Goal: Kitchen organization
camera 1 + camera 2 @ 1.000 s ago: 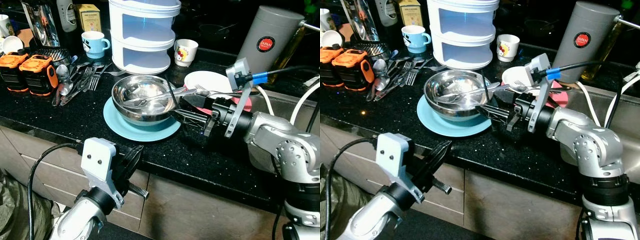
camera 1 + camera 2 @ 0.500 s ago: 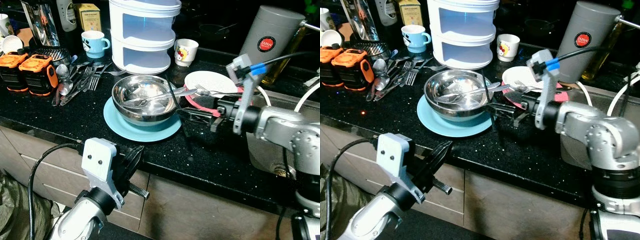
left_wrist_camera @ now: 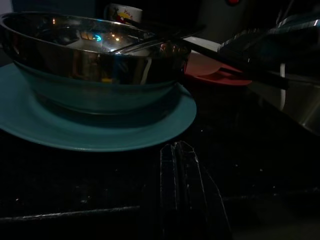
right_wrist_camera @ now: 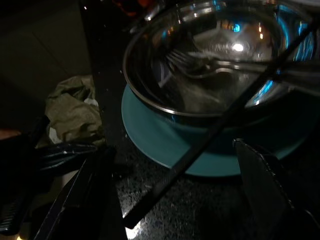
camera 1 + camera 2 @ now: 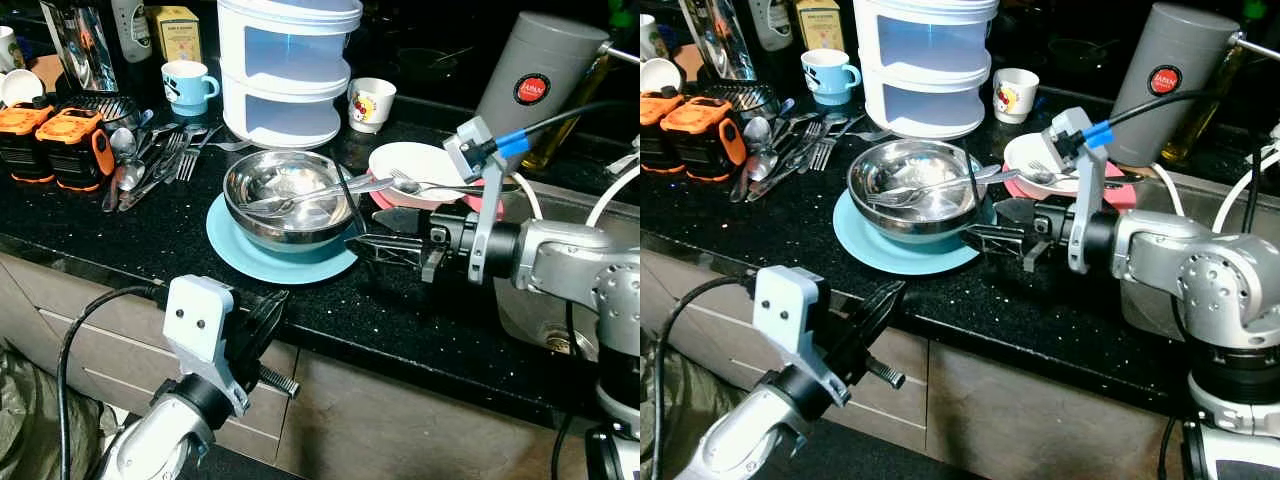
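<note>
Blk counter (image 5: 120, 235) w/ blue plate (image 5: 232, 250)

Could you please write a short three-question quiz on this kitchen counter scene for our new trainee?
1. True or false: the steel bowl sits on the blue plate.
2. The right gripper is: A) inside the bowl, B) beside the bowl with open jaws, C) over the sink.
3. Fill in: the white bowl rests on a ____ plate.

Key: 1 true; 2 B; 3 pink.
</note>
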`<state>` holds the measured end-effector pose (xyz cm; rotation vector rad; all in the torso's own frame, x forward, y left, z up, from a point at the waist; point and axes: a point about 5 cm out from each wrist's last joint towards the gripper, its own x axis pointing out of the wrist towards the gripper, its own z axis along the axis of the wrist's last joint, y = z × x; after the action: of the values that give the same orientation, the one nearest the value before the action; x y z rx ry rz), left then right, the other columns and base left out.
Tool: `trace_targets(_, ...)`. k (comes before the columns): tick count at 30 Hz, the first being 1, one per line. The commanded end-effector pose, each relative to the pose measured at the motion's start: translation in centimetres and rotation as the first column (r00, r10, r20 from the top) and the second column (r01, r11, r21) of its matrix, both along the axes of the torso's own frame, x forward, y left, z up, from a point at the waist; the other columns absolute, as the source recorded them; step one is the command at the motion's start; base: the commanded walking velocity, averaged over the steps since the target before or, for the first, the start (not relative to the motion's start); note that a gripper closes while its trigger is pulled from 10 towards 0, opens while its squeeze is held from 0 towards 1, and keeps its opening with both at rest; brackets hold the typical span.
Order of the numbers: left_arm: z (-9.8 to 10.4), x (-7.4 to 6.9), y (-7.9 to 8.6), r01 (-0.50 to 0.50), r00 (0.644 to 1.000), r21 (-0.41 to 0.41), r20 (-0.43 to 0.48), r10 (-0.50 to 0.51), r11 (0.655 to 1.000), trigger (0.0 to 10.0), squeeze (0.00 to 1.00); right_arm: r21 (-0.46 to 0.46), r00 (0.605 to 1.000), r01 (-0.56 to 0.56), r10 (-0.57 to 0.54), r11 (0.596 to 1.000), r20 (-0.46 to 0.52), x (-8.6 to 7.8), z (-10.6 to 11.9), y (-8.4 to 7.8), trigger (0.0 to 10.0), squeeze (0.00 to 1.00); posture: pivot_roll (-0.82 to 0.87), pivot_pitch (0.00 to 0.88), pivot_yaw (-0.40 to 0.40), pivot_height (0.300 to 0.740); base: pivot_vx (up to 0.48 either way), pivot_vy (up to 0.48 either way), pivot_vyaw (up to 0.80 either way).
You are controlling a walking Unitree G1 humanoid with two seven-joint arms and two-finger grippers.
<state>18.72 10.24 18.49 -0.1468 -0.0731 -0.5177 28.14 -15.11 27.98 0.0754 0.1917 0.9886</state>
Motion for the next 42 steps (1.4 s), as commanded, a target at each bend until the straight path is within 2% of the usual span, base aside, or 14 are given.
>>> trace_targets(1, -0.3, 0.2, -0.2, 0.004, 1.0, -0.014, -0.013, -0.004, 1.0, 10.0, 0.0, -0.028, 1.0, 0.011, -0.011, 1.0, -0.015, -0.1, -0.5, 0.1, 10.0, 0.0, 0.16, 0.0, -0.082, 0.74, 0.0, 0.0, 0.0)
trace_targets(12, -0.2, 0.2, -0.3, 0.005, 1.0, -0.019, -0.012, -0.005, 1.0, 10.0, 0.0, -0.039, 0.998, 0.036, -0.037, 0.999, -0.04, 0.0, -0.9, 0.1, 10.0, 0.0, 0.15, 0.0, -0.082, 0.74, 0.0, 0.0, 0.0)
trace_targets(22, -0.2, 0.1, -0.3, 0.001, 1.0, -0.021, -0.016, -0.001, 1.0, 10.0, 0.0, -0.092, 0.995, 0.066, -0.072, 0.994, -0.064, 0.2, -1.9, 0.1, 10.0, 0.0, 0.15, 0.0, -0.083, 0.74, 0.0, 0.0, 0.0)
trace_targets(23, -0.2, 0.1, -0.3, 0.0, 1.0, -0.021, -0.016, -0.001, 1.0, 10.0, 0.0, -0.094, 0.995, 0.069, -0.075, 0.993, -0.065, 0.2, -2.0, 0.2, 8.7, 0.0, 0.15, 0.0, -0.083, 0.74, 0.0, 0.0, 0.0)
trace_targets(24, -0.2, 0.1, -0.3, 0.0, 1.0, -0.021, -0.016, -0.001, 1.0, 10.0, 0.0, -0.094, 0.995, 0.069, -0.075, 0.993, -0.065, 0.2, -2.0, 0.2, 8.7, 0.0, 0.15, 0.0, -0.083, 0.74, 0.0, 0.0, 0.0)
trace_targets(25, -0.2, 0.1, -0.3, 0.0, 1.0, -0.021, -0.016, 0.0, 1.0, 10.0, 0.0, -0.095, 0.995, 0.072, -0.079, 0.993, -0.065, 0.3, -2.0, 0.2, 5.0, 0.0, 0.15, 0.0, -0.083, 0.74, 0.0, 0.0, 0.0)
trace_targets(26, -0.2, 0.1, -0.3, -0.001, 1.0, -0.021, -0.016, 0.0, 1.0, 10.0, 0.0, -0.092, 0.995, 0.076, -0.082, 0.993, -0.064, 0.3, -2.1, 0.2, 0.0, 0.0, 0.16, 0.0, -0.083, 0.74, 0.0, 0.0, 0.0)
trace_targets(42, -0.2, 0.1, -0.3, 0.0, 1.0, -0.022, -0.016, 0.0, 1.0, 10.0, 0.0, -0.052, 0.995, 0.089, -0.09, 0.995, -0.031, 0.7, -1.8, 0.7, 0.0, 0.0, 0.16, 0.0, -0.08, 0.74, 0.0, 0.0, 0.0)
